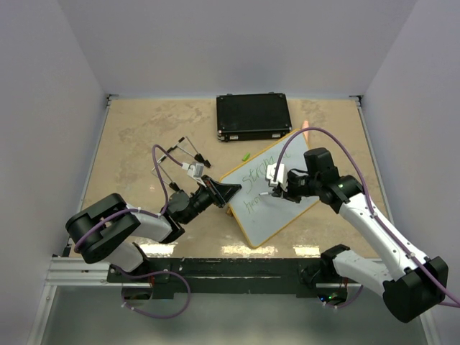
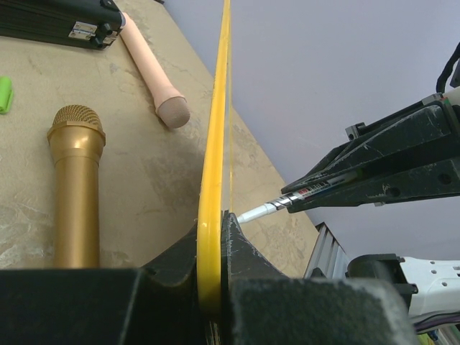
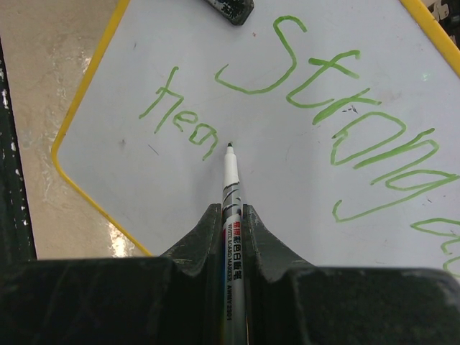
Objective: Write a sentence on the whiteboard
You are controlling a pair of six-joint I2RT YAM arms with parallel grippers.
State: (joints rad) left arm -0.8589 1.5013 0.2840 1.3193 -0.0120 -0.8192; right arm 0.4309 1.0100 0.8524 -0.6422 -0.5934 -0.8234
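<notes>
The whiteboard (image 1: 280,214) with its yellow rim (image 2: 214,144) is propped up at a tilt in the middle of the table. My left gripper (image 1: 224,192) is shut on its left edge, one finger on each face (image 2: 213,230). The sentence (image 3: 316,86) is green lettering in two lines, also visible from above (image 1: 257,178). My right gripper (image 3: 231,212) is shut on a white-barrelled marker (image 3: 231,183). The marker's tip sits at the board just right of the lower line's last letter. In the top view the right gripper (image 1: 277,188) hovers over the board's middle.
A black case (image 1: 253,117) lies at the back of the table. A small green cap (image 1: 246,155) rests in front of it. A gold microphone (image 2: 75,187) and a pink stick (image 2: 154,68) lie behind the board. Thin black-wire items (image 1: 183,152) are at left.
</notes>
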